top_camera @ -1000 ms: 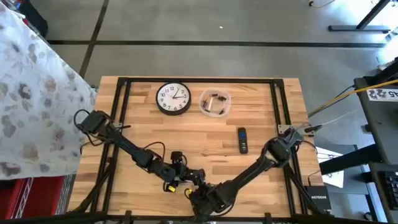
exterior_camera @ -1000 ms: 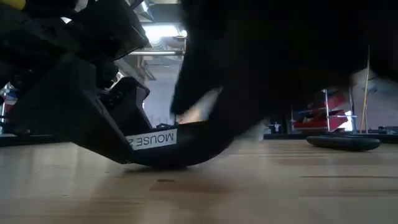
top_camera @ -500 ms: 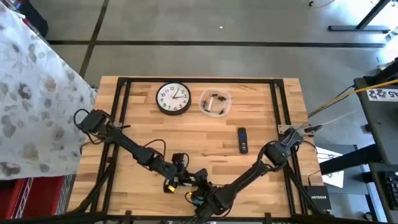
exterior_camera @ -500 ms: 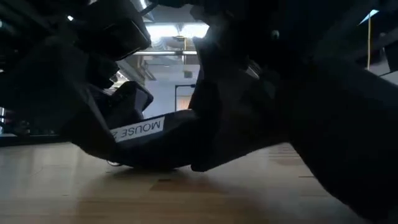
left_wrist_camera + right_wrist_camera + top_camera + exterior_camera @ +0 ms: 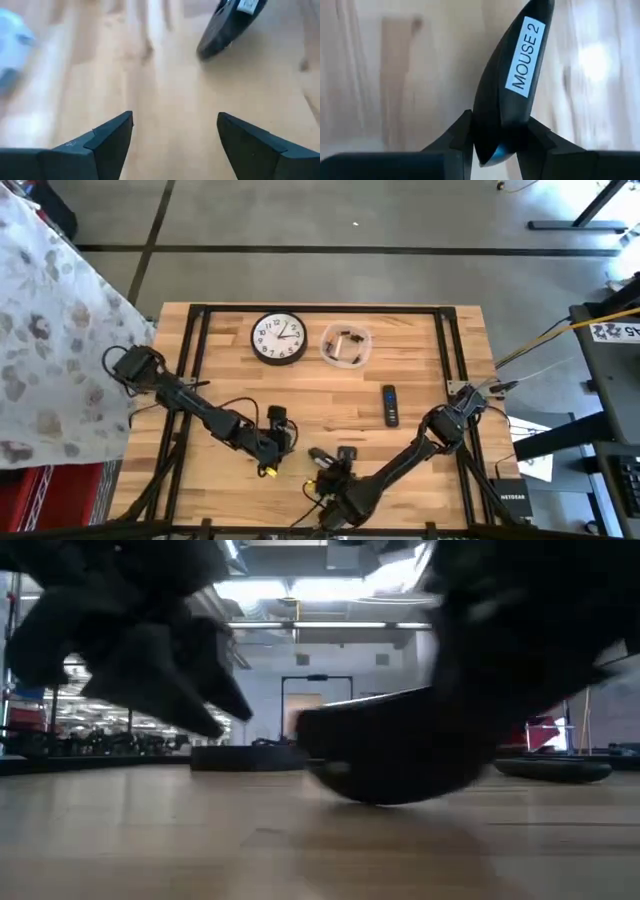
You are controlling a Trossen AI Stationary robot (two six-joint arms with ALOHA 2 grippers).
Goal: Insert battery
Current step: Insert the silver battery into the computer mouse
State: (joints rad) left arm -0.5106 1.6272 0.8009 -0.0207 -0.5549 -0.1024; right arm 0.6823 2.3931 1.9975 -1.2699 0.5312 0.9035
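Right gripper (image 5: 495, 137) pinches the mouse (image 5: 512, 85), left gripper (image 5: 175, 132) spread and empty; no battery in hand, so insertion remains

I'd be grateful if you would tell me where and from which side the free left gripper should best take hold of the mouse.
The right gripper already pinches one narrow end of the mouse, which stands on edge. I would judge the left gripper, open and apart from it, best comes from the opposite, free end and closes its fingers across the two broad faces there, since the tapered body is thin that way.
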